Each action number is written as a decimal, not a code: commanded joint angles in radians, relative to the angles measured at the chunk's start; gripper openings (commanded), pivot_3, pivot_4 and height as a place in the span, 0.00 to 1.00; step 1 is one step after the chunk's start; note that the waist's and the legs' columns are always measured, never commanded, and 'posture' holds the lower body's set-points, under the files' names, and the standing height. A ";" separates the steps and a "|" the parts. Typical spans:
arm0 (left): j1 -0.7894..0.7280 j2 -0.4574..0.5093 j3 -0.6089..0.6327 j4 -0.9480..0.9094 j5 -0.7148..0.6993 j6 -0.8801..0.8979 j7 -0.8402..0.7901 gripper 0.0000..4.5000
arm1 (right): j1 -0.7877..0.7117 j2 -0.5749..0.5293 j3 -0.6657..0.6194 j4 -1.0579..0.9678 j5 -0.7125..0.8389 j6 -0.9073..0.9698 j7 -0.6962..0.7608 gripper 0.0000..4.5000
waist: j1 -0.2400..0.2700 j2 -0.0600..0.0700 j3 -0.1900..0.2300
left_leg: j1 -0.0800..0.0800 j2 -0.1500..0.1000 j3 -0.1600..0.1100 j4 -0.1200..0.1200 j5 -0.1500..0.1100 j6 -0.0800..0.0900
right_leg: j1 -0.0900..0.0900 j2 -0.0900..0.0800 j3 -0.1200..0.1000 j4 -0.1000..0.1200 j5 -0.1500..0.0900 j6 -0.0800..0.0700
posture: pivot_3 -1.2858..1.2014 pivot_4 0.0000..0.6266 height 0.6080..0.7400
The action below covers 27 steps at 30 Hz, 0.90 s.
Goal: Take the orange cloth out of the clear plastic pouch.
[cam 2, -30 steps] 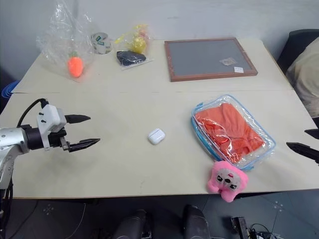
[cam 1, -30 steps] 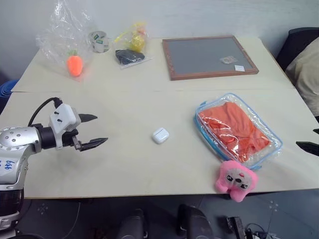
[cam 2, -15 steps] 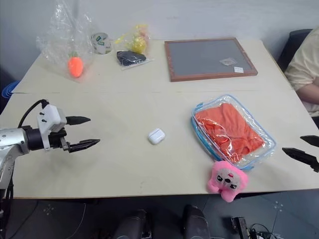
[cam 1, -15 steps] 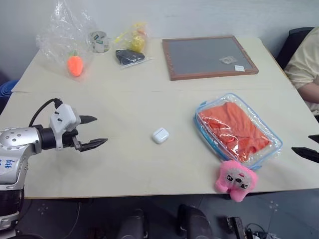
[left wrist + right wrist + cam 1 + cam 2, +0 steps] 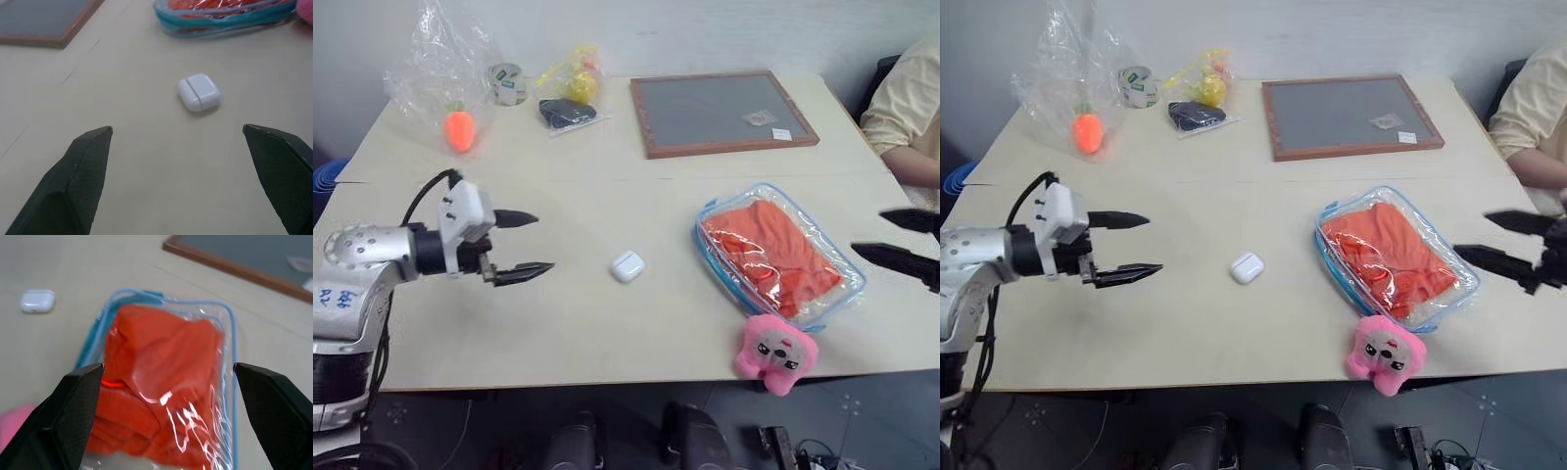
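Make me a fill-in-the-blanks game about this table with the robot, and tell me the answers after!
1. The orange cloth lies inside the clear plastic ____.
2. The plush charm beside the pouch is coloured ____.
3. The toy inside the crinkled bag at the far left corner is a ____.
4. Both the left gripper and the right gripper have their fingers ____.

Missing words: pouch; pink; carrot; open

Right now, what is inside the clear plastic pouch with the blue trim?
The clear plastic pouch holds the orange cloth, folded and filling most of it, seen through the glossy top. Anything beneath the cloth is covered and cannot be seen.
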 commanded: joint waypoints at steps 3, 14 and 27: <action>-0.099 -0.101 -0.158 -0.116 0.039 0.226 0.186 1.00 | -0.104 0.029 0.097 -0.247 0.100 0.054 -0.082 0.98 | 0.010 0.000 0.000 | 0.001 0.000 0.000 0.000 0.000 0.000 | 0.000 0.000 0.001 0.000 0.000 0.000 | 0.52 0.24 1.00; -0.167 -0.398 -0.426 -0.099 0.245 0.427 0.550 1.00 | -0.170 0.104 0.170 -0.461 0.222 0.125 -0.242 0.98 | 0.025 -0.002 -0.001 | 0.000 -0.002 0.000 0.002 -0.001 0.001 | 0.001 0.000 0.002 0.000 0.001 0.001 | 0.52 0.24 1.00; -0.196 -0.526 -0.489 -0.006 0.323 0.451 0.610 1.00 | -0.076 0.074 0.147 -0.497 0.193 0.087 -0.219 0.98 | 0.023 -0.003 -0.001 | 0.001 -0.006 0.000 0.002 -0.001 0.002 | 0.001 -0.001 0.002 0.000 0.001 0.001 | 0.52 0.24 1.00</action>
